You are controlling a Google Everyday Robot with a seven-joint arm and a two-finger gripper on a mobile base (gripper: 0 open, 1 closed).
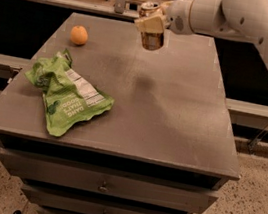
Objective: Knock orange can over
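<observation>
The orange can (151, 40) is a shiny copper can with a silver top. It is upright, off the grey table (173, 115), over the far middle, and its shadow lies on the tabletop below. My gripper (151, 24) reaches in from the right on the white arm (239, 17). Its cream fingers (148, 25) are closed around the can's upper part, hiding much of it.
A round orange fruit (78, 35) sits at the far left of the table. A crumpled green chip bag (67, 96) lies at the front left. The table has drawers below its front edge (112, 151). A rail and dark shelving run behind it.
</observation>
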